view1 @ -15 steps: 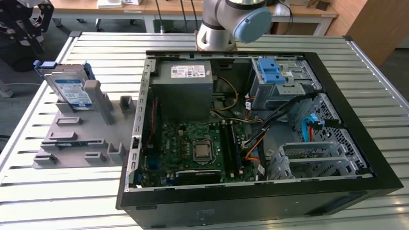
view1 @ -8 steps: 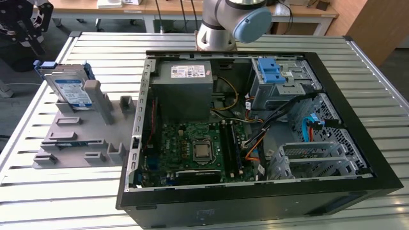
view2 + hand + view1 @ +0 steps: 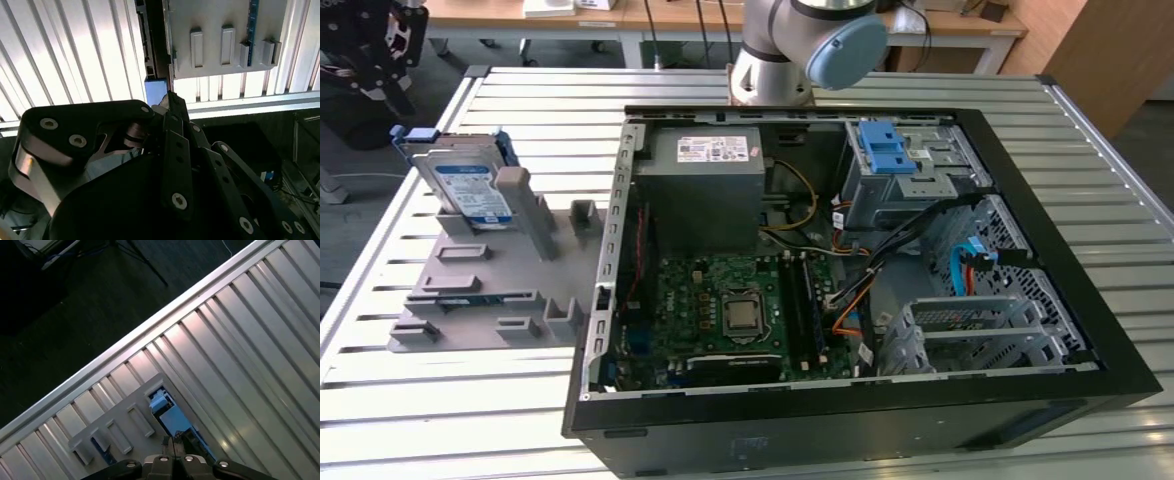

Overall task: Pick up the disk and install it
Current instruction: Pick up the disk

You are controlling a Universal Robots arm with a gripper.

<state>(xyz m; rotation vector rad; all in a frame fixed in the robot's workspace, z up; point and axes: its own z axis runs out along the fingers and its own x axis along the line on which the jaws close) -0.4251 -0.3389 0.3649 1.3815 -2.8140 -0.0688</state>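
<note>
While the disk [image 3: 470,185] stands on edge in a grey holder [image 3: 480,290] on the slatted metal table [image 3: 440,400], the gripper [image 3: 175,442] hangs above it, well apart from it. In the first wrist view the disk [image 3: 169,412] shows blue and edge-on just past the gripper's tip, with the holder's raised tabs beside it. The jaws look closed, tip against tip, with nothing held between them. In the exterior view the holder sits on the exterior view's left of an open computer case [image 3: 854,420], just beside its wall. The disk is at the holder's far end, its label facing the camera. The arm [image 3: 801,45] rises behind the case.
</note>
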